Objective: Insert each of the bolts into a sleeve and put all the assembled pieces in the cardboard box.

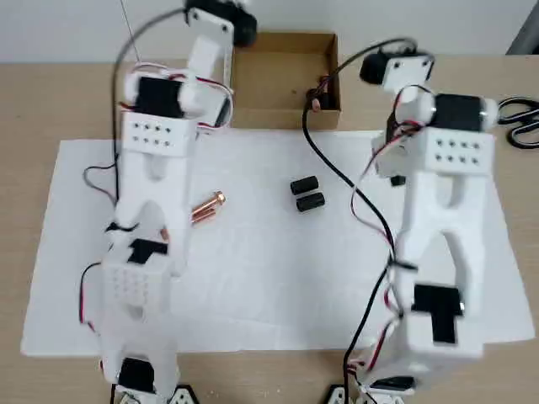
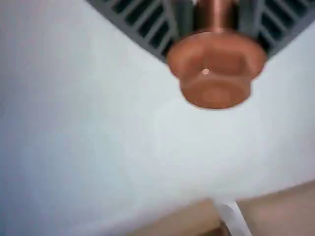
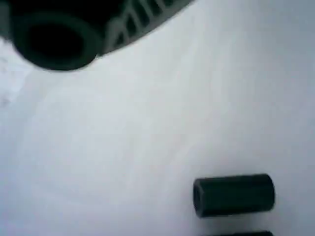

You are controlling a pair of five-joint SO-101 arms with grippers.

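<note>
Your brown open-topped cardboard box (image 1: 282, 63) sits at the far side of the wooden counter (image 1: 34, 109), between the two arms. What shows of its inside is cardboard floor, with something dark and copper-coloured at the right side. A black cable (image 1: 305, 126) crosses its corner on the right arm's side.

Count three black cylindrical sleeves. Two loose sleeves (image 1: 305, 185) lie side by side in the middle of the white sheet (image 1: 269, 278) that covers the counter, apart from the box. The third, the held sleeve (image 3: 54, 43), is clamped in your right claw (image 3: 74, 14), with its hollow end facing the wrist camera above the sheet.

For the copper flanged bolts, the loose bolts (image 1: 207, 208) lie close together on the sheet beside the left arm; from the high view they look like two. One more, the held bolt (image 2: 214, 69), is gripped by its shank in your left claw (image 2: 212, 17), with its hex head facing the wrist camera over the sheet.

The wrist views give you both grasps close up. The high view gives you the box and black-handled scissors (image 1: 522, 118) at the counter's edge past the right arm.
</note>
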